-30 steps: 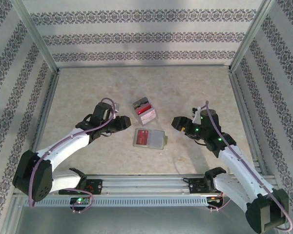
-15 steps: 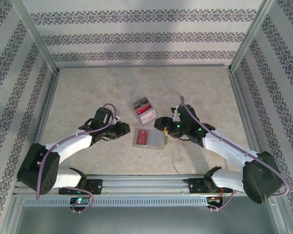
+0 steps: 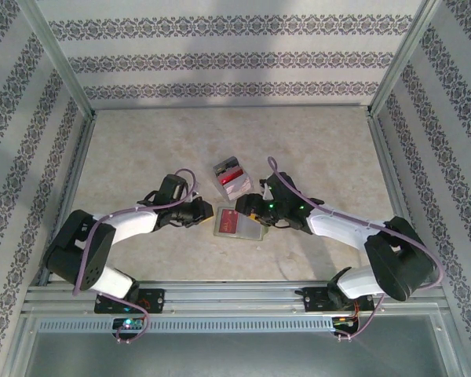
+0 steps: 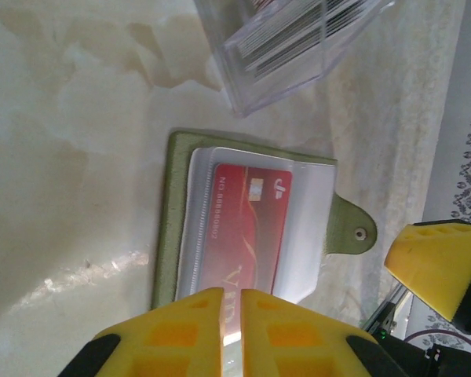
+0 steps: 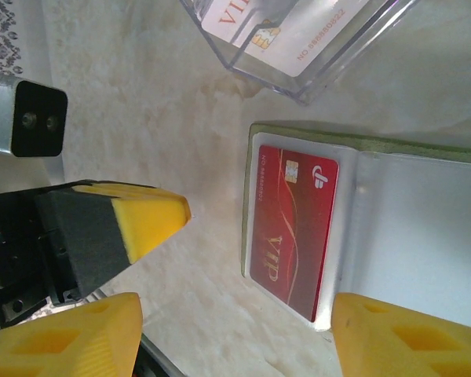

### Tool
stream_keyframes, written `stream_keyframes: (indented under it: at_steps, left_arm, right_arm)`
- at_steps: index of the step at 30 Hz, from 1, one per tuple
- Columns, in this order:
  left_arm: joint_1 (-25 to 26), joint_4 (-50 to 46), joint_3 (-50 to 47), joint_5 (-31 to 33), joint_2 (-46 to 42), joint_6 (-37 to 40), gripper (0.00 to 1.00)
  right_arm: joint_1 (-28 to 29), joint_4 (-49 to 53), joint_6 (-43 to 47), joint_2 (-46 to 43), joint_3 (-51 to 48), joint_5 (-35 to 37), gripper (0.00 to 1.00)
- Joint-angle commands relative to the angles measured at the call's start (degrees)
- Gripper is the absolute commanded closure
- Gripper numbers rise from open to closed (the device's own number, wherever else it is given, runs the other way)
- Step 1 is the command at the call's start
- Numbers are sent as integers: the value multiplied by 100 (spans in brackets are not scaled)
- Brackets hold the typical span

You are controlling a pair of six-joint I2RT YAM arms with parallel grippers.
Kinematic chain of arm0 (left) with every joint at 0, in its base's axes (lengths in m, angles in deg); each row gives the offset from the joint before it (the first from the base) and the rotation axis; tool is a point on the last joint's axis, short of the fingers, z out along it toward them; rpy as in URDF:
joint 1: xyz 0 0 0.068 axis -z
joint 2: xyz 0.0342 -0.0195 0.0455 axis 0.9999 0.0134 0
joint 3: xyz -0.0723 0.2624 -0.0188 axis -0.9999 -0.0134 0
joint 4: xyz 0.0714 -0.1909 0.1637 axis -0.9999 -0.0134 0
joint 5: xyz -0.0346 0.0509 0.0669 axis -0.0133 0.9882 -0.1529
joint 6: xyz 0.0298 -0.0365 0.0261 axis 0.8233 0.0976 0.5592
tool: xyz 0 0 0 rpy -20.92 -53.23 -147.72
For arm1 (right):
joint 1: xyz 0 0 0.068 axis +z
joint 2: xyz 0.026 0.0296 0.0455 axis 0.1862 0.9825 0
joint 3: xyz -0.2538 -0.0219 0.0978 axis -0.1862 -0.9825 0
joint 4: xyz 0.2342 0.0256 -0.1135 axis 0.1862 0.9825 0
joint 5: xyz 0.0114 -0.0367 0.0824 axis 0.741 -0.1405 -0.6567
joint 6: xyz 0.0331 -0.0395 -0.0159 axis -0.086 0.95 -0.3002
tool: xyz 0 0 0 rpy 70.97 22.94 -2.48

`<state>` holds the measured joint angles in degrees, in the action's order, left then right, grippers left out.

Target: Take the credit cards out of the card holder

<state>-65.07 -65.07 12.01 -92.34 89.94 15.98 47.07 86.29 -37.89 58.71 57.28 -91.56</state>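
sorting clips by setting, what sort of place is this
Probably a robot test booth rather than a real room: bare aluminium frame posts edge wallpaper-print panels on three sides of a marble-look table, and a mounting rail runs along its near edge.

Bright, even light; soft-blurred near foreground.

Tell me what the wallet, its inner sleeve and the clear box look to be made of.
Wallet: matte olive cover, looks like faux leather or felt, with a snap tab; can't tell which.
Sleeve: thin soft plastic, cloudy and glossy, the red card shows through.
Box: hard clear plastic, likely acrylic, with sharp glinting edges.
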Motion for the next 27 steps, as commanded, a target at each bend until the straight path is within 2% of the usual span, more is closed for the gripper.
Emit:
stream_keyframes:
  at_steps: [1,12,27]
  left_arm:
    - [118,382,142,-161,196,-75,87]
    - [303,418,464,-188,807,-14,90]
    - [309,455,448,-110,1092,29,92]
  right_arm:
    - [79,-324,-151,138,25,-82,35]
    - [97,-484,-153,371,-108,-142,34]
    - [156,-501,-175,476,-125,-237,34]
